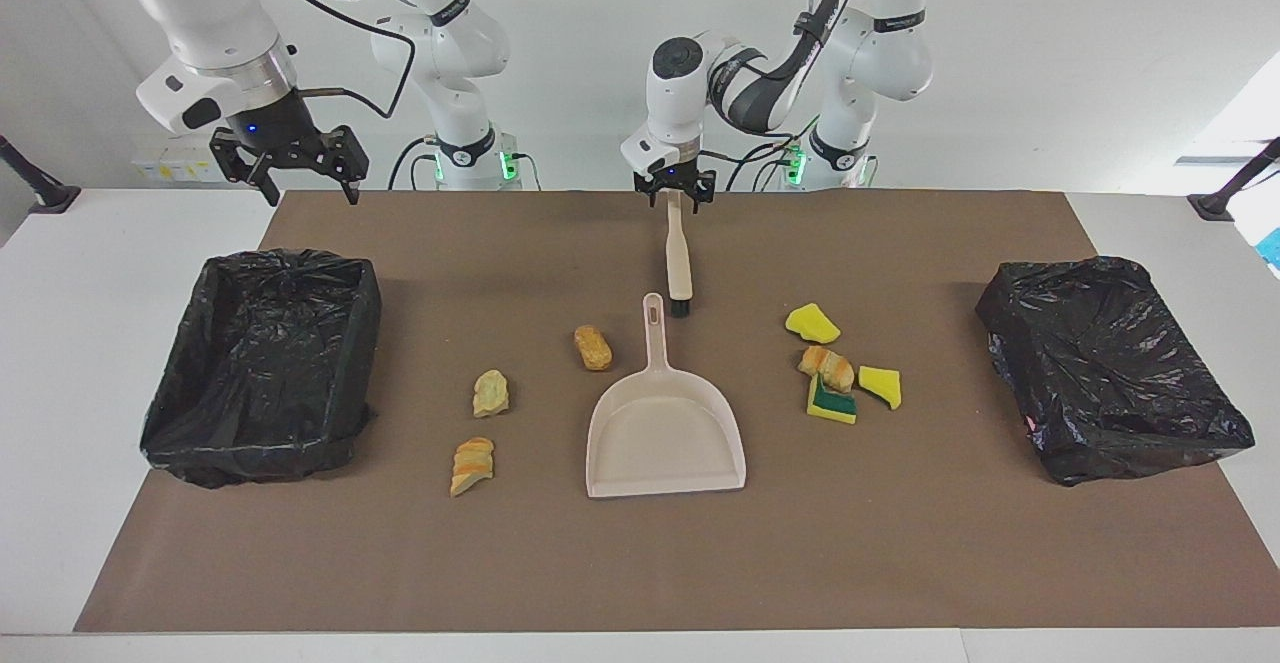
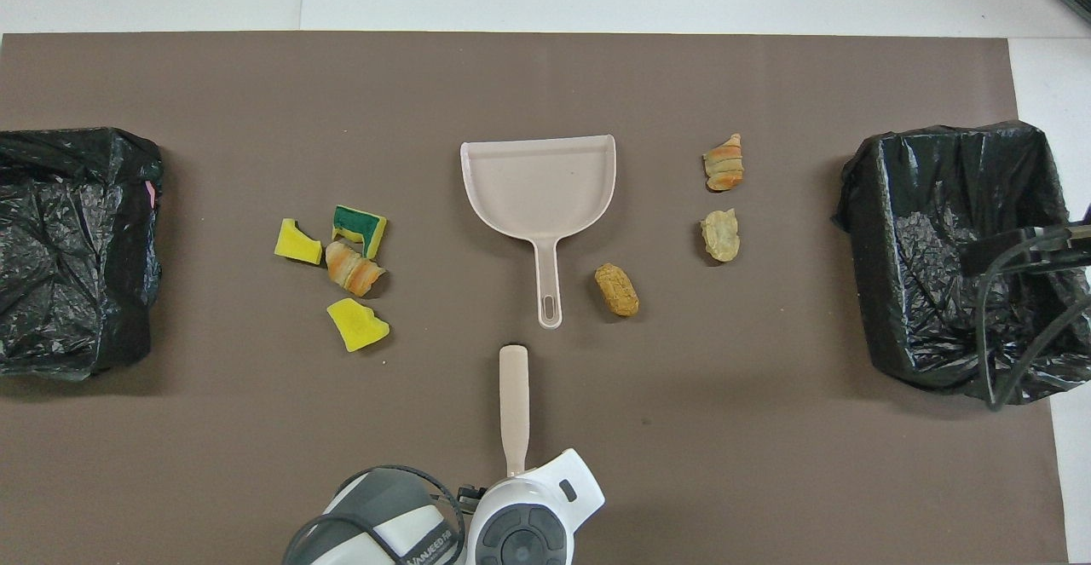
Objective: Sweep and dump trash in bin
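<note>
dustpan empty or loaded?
Empty. The dustpan shows a bare beige tray; all seven scraps lie on the mat beside it.

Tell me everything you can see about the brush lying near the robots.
The brush is a slim beige tool, plastic by its look, with a short tuft of black bristles at the end pointing toward the dustpan's handle, with a small gap between them. It lies flat on the brown mat, lengthwise away from the robots, nearer to them than the dustpan. The left gripper is down at its handle end, fingers on either side of the handle; whether it grips yet is unclear.
</note>
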Robot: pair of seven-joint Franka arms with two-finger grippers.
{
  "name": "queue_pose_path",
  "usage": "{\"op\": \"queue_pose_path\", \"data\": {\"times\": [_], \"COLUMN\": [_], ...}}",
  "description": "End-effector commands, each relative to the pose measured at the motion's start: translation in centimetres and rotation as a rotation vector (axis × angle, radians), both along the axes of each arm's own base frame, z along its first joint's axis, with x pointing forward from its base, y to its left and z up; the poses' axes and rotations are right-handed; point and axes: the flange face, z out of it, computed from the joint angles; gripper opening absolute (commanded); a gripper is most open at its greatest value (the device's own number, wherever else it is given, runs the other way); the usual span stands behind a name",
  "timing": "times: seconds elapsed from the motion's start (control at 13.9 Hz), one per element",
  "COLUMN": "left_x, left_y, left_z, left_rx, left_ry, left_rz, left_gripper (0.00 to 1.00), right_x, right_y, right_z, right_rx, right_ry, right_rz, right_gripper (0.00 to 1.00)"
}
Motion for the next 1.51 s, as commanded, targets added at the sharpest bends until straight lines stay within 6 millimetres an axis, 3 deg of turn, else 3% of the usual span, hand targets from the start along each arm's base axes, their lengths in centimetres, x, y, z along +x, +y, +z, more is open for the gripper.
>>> {"op": "queue_pose_path", "data": {"times": [0.0,0.43,0.65,0.79,0.94,1.15,1.22,1.3,1.44], "left_x": [-0.4,2.1,2.7,4.6,6.1,9.9,10.9,12.4,15.6], "left_y": [1.0,2.5,4.3,6.5,9.7,16.2,18.0,20.4,26.4], "left_z": [0.2,1.3,2.2,3.2,5.3,10.0,10.5,10.2,9.9], "left_rx": [-0.014,0.007,0.082,0.093,0.092,0.039,0.036,0.025,0.001], "left_ry": [0.002,0.036,0.132,0.163,0.197,0.228,0.246,0.254,0.247], "left_rz": [-0.001,-0.012,-0.069,-0.044,-0.038,-0.033,-0.027,-0.012,0.035], "left_gripper": [0.0,0.0,0.0,0.0,0.0,0.0,0.0,0.0,0.0], "right_x": [-0.6,-0.5,-0.5,-0.6,0.2,1.2,1.3,1.5,2.4], "right_y": [0.1,-0.1,-0.8,0.1,2.2,7.0,8.3,10.7,14.5], "right_z": [-0.1,0.2,0.1,0.1,-0.7,-4.2,-5.4,-6.8,-9.4], "right_rx": [0.022,0.02,0.01,0.012,0.016,0.018,0.021,0.026,0.035], "right_ry": [-0.022,-0.026,-0.021,-0.024,-0.03,-0.019,-0.034,-0.058,-0.084], "right_rz": [0.007,0.001,-0.01,0.008,0.023,-0.048,-0.049,-0.04,-0.053], "right_gripper": [1.0,1.0,1.0,1.0,1.0,1.0,1.0,1.0,1.0]}}
